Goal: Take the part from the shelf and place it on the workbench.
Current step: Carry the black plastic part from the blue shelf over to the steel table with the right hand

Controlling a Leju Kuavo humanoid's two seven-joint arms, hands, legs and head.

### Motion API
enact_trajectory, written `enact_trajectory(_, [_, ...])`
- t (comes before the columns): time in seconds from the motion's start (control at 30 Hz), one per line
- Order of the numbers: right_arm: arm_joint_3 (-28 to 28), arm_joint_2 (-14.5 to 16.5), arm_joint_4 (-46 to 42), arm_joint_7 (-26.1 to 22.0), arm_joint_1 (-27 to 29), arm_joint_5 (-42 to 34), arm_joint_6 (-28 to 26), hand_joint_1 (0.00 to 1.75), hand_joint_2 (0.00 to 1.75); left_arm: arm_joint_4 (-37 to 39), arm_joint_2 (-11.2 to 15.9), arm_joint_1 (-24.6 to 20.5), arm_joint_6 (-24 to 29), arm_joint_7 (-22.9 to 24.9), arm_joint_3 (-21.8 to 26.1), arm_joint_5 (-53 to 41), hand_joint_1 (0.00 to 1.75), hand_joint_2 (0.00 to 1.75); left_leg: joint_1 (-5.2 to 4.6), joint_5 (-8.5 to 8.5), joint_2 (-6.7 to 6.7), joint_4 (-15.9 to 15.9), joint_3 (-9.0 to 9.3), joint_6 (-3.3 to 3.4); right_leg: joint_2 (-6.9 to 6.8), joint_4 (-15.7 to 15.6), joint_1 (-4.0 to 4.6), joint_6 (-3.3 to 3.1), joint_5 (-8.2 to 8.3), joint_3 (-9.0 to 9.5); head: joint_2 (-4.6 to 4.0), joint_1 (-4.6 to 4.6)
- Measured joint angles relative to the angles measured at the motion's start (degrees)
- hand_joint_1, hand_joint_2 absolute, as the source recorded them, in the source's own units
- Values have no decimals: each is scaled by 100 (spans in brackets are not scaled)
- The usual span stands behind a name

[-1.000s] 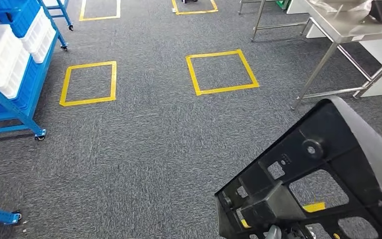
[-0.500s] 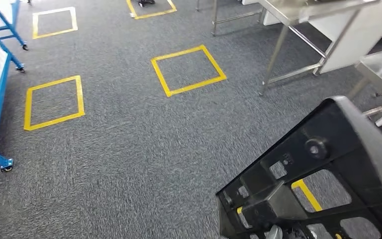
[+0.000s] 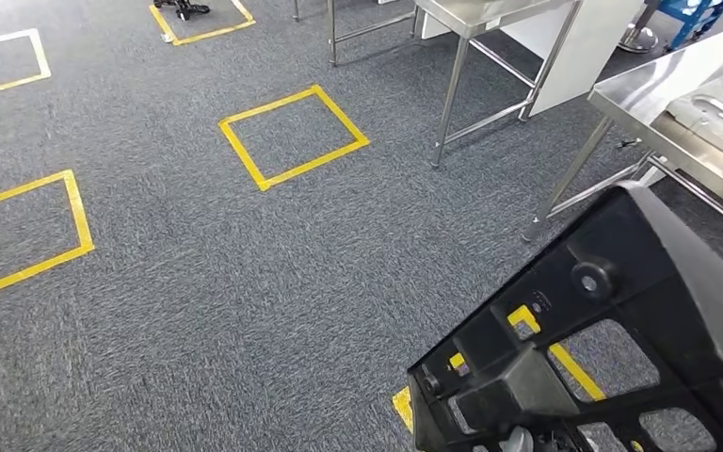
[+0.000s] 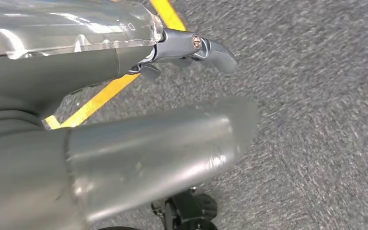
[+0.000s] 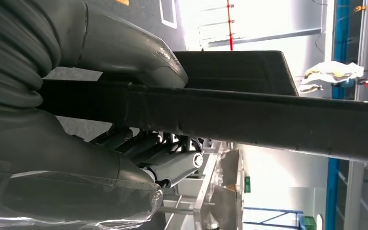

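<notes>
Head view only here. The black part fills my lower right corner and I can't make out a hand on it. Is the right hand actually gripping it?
Observer: Yes. In the right wrist view the right hand grips the black part by its edge, with the thumb on one face and the fingers on the other.
Operator: And the left hand?
Observer: The left hand holds nothing. It hangs over the carpet, with a yellow tape line beneath it.
</notes>
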Motion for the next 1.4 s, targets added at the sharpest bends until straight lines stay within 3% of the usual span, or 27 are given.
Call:
enact_trajectory(0.03, [-3, 1, -2, 0, -3, 1, 3, 175, 175, 0, 0, 15, 1, -2, 0, 0, 0, 0, -10, -4, 80, -6, 0, 19, -135, 358, -3, 22, -188, -178, 0, 22])
enact_trajectory(0.07, [-7, 1, -2, 0, -3, 3, 5, 175, 175, 0, 0, 30, 1, -3, 0, 0, 0, 0, -18, -11, 166, -5, 0, 28, -187, 719, -16, 41, -339, -359, 0, 26])
enact_trajectory(0.1, [-12, 1, -2, 0, 0, 4, 5, 175, 175, 0, 0, 39, 1, -3, 0, 0, 0, 0, -23, -20, 250, -4, 3, 32, -206, 970, -26, 53, -405, -487, 1, 26])
enact_trajectory(0.13, [-18, 1, -2, 0, 3, 3, 5, 175, 175, 0, 0, 39, 1, -3, 0, 0, 0, 0, -25, -31, 328, -3, 12, 31, -219, 1031, -33, 58, -360, -520, 1, 26])
enact_trajectory(0.2, [-25, 1, -2, 0, 6, 4, 8, 175, 175, 0, -4, 25, 0, -3, 0, 0, 0, 0, -27, -64, 464, -5, 57, 17, -313, 510, -27, 29, 0, -248, 0, 27])
enact_trajectory(0.27, [-29, 1, -5, 1, 0, 6, 16, 175, 175, 0, -17, 19, 0, -6, 0, -1, 0, 0, -44, -110, 578, -4, 105, -24, -579, -231, 32, -44, 277, 143, -1, 27])
enact_trajectory(0.33, [-36, 6, -9, 0, 0, 10, 31, 175, 175, 0, -27, 15, -1, -12, 0, -3, 0, 0, -64, -145, 687, -12, 137, -80, -708, -516, 93, -101, 304, 276, 0, 27])
enact_trajectory(0.4, [-48, 18, -12, 0, 16, 16, 51, 175, 175, 0, -33, -6, -7, -22, -2, -4, 0, 0, -70, -171, 780, -37, 191, -133, -574, -564, 78, -146, 324, 278, 1, 27])
enact_trajectory(0.43, [-56, 28, -14, 0, 25, 21, 60, 175, 175, 0, -38, -18, -14, -30, -3, -5, 0, 0, -67, -213, 719, -5, 205, -159, -505, -604, 55, -173, 342, 297, 0, 24])
enact_trajectory(0.5, [-69, 55, -18, -1, 22, 31, 86, 175, 175, 0, -46, -20, -24, -44, -4, -7, 0, 0, -54, -446, 425, 356, 71, -194, -377, -677, 5, -232, 377, 340, 0, 5])
enact_trajectory(0.57, [-79, 78, -18, -2, 13, 33, 112, 175, 175, 0, -48, 13, -24, -55, -4, -11, 0, 0, -45, -780, 183, 1087, -282, -215, -237, -678, 8, -262, 372, 345, 1, -9])
enact_trajectory(0.6, [-84, 86, -16, -1, 14, 34, 120, 175, 175, 0, -47, 30, -22, -60, -4, -14, 0, 0, -40, -862, 145, 1389, -448, -228, -153, -671, 7, -266, 369, 348, 1, -12])
enact_trajectory(0.63, [-87, 91, -15, -1, 17, 36, 128, 175, 175, 0, -47, 40, -22, -65, -4, -18, 0, 0, -34, -831, 126, 1515, -541, -240, -65, -659, 5, -264, 363, 352, 1, -11])
enact_trajectory(0.67, [-90, 95, -13, 0, 18, 37, 134, 175, 175, 0, -47, 41, -22, -70, -4, -21, 0, 0, -24, -682, 113, 1418, -532, -250, 25, -641, 0, -253, 355, 357, 1, -12])
enact_trajectory(0.7, [-91, 96, -11, 0, 19, 39, 139, 175, 175, 0, -47, 40, -22, -74, -4, -21, 0, 0, -7, -446, 75, 1113, -426, -260, 111, -613, -9, -234, 339, 362, 1, -11])
enact_trajectory(0.77, [-92, 99, -9, 1, 18, 40, 146, 175, 175, 0, -48, 36, -22, -82, -4, -22, 0, 0, 32, -135, -175, 432, -158, -268, 269, -527, -20, -172, 295, 341, 0, -14])
enact_trajectory(0.8, [-93, 102, -9, 0, 17, 44, 151, 175, 175, 0, -50, 39, -22, -83, -4, -22, 0, 0, 41, -83, -292, 230, -81, -255, 337, -490, -22, -136, 283, 314, 0, -14])
enact_trajectory(0.87, [-95, 109, -8, -1, 18, 54, 161, 175, 175, 0, -52, 41, -22, -86, -4, -23, 0, 0, 34, -110, -373, 134, -61, -212, 436, -452, -18, -82, 283, 262, -1, -22])
enact_trajectory(1.1, [-98, 112, -8, -2, 26, 59, 168, 175, 175, 0, -52, 39, -22, -89, -5, -24, 0, 0, 18, -109, -327, 153, -56, -184, 489, -472, -28, -56, 300, 251, -1, -33])
enact_trajectory(1.17, [-99, 112, -9, -1, 35, 67, 173, 175, 175, 0, -58, 28, -23, -97, -11, -25, 0, 0, 17, -91, -262, 134, -40, -143, 505, -468, -41, -26, 304, 238, 1, -30])
enact_trajectory(1.2, [-101, 113, -9, 0, 41, 75, 178, 175, 175, 0, -65, 17, -25, -105, -16, -28, 0, 0, 24, -74, -207, 110, -31, -107, 447, -438, -39, -5, 285, 217, 0, -23])
enact_trajectory(1.23, [-102, 113, -12, -1, 42, 84, 188, 175, 175, 0, -71, 12, -27, -117, -23, -32, 0, 0, 26, -56, -113, 85, -26, -64, 284, -223, -35, 25, 158, 103, 0, 1])
enact_trajectory(1.27, [-104, 114, -14, -1, 43, 92, 199, 175, 175, 0, -78, 18, -28, -128, -31, -37, 0, 0, 24, -45, 42, 61, -23, -20, 92, 197, -33, 54, -20, -115, 0, 22])
enact_trajectory(1.3, [-106, 114, -16, -2, 42, 95, 205, 175, 175, 0, -79, 24, -28, -135, -36, -40, 0, 0, 7, -60, 203, 55, -7, -6, -116, 326, -25, 53, -27, -181, 0, 44])
enact_trajectory(1.33, [-108, 115, -18, -2, 41, 98, 211, 175, 175, 0, -83, 30, -28, -141, -40, -42, 0, 0, -11, -80, 369, 52, 15, 0, -342, 323, -11, 29, 17, -171, 1, 61])
enact_trajectory(1.37, [-109, 115, -19, -1, 39, 100, 211, 175, 175, 0, -91, 32, -29, -143, -43, -43, 0, 0, -32, -110, 509, 52, 39, -16, -507, 103, 20, -14, 142, -55, 1, 61])
enact_trajectory(1.4, [-110, 117, -20, -2, 36, 102, 211, 175, 175, 0, -98, 25, -30, -145, -45, -46, 0, 0, -44, -135, 592, 50, 69, -43, -630, -322, 59, -67, 320, 165, 1, 62])
